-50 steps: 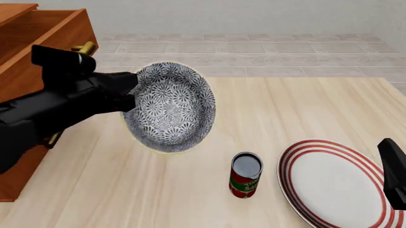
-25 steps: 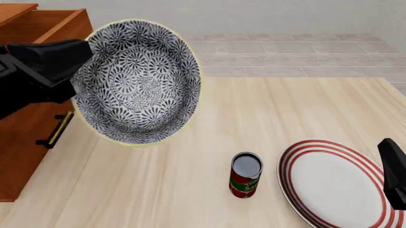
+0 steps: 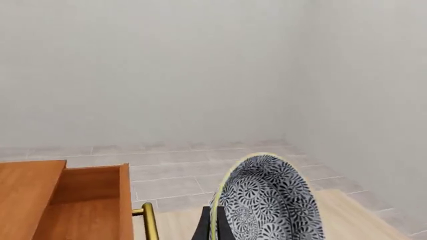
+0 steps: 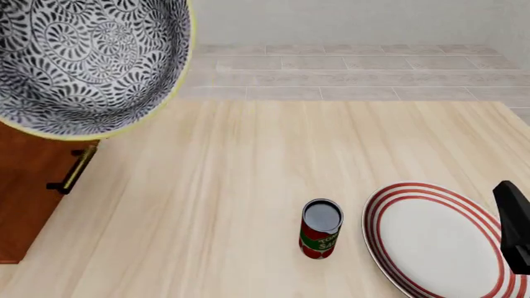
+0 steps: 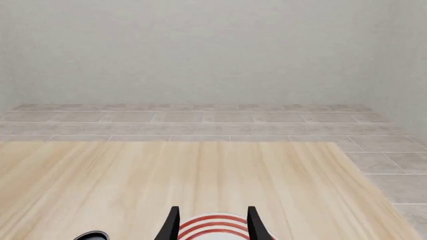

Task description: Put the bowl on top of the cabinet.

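Observation:
The bowl (image 4: 83,59), patterned grey-blue and white with a pale greenish rim, fills the upper left of the front view. It is tilted with its inside toward the camera, high above the table, and it hides my left arm there. Below it shows the front of the reddish-brown cabinet (image 4: 29,186) with a brass handle (image 4: 74,169). In the left wrist view my left gripper (image 3: 215,222) is shut on the rim of the bowl (image 3: 270,200), beside the cabinet (image 3: 30,192) and its open top drawer. My right gripper (image 5: 213,220) is open and holds nothing.
A red-labelled can (image 4: 321,236) stands on the wooden table (image 4: 273,161) near the front. To its right lies a wide red-striped white plate (image 4: 435,239), under my right gripper. A tiled floor and a pale wall lie beyond the table.
The bowl has risen and moved left toward the cabinet, nearer the camera. It now covers the left arm in the front view. The right arm has not moved.

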You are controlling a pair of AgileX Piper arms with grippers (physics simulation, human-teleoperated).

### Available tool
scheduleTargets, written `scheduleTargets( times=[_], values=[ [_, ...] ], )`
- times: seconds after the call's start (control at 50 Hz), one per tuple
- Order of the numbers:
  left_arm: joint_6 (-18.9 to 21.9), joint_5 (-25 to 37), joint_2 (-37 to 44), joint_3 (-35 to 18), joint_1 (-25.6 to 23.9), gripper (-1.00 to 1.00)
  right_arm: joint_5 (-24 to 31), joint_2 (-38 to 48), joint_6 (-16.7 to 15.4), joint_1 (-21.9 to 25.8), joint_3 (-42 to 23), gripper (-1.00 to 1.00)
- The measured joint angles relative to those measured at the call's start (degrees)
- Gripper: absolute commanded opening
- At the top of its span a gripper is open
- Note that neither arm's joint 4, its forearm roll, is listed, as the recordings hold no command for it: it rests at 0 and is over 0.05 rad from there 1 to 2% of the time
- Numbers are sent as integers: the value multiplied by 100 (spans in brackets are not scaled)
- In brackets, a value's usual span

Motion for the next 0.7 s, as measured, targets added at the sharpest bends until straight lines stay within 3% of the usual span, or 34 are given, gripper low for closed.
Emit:
scheduleTargets(
  times=[0.7],
  values=[
    [-1094, -456, -530, -338, 2828, -100, 0, 0, 0, 0, 0, 100]
  ],
)
